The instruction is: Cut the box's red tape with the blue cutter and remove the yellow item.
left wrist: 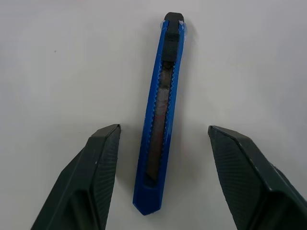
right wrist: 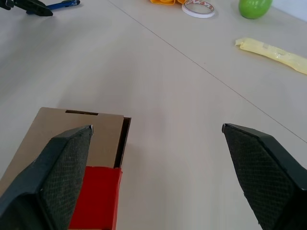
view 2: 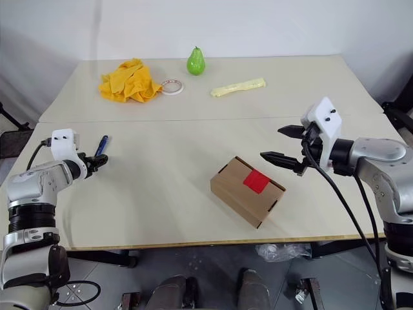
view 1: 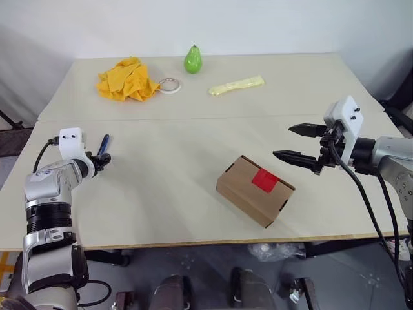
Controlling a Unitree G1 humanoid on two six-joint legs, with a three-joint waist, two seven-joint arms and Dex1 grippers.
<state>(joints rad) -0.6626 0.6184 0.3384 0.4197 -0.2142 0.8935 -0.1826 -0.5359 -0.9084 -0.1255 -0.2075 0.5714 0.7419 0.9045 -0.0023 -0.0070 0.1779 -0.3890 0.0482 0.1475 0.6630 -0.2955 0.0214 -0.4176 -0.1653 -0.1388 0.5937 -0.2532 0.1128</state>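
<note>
The blue cutter (left wrist: pixel 160 120) lies flat on the table at the left, and its far end shows past my left gripper (view 1: pixel 103 158). That gripper is open, with a finger on each side of the cutter and a gap to both. The brown box (view 1: pixel 248 194) sits closed near the table's front, right of centre, with the red tape (view 1: pixel 264 180) across its top seam. My right gripper (view 1: pixel 282 141) hovers open just above and to the right of the box. The yellow item is at the back of the table.
At the back of the table lie an orange-yellow cloth (view 1: pixel 127 79), a white tape roll (view 1: pixel 169 84), a green pear (view 1: pixel 192 59) and a long pale yellow strip (view 1: pixel 236 85). A seam crosses the table between them and the box. The front edge runs just below the box.
</note>
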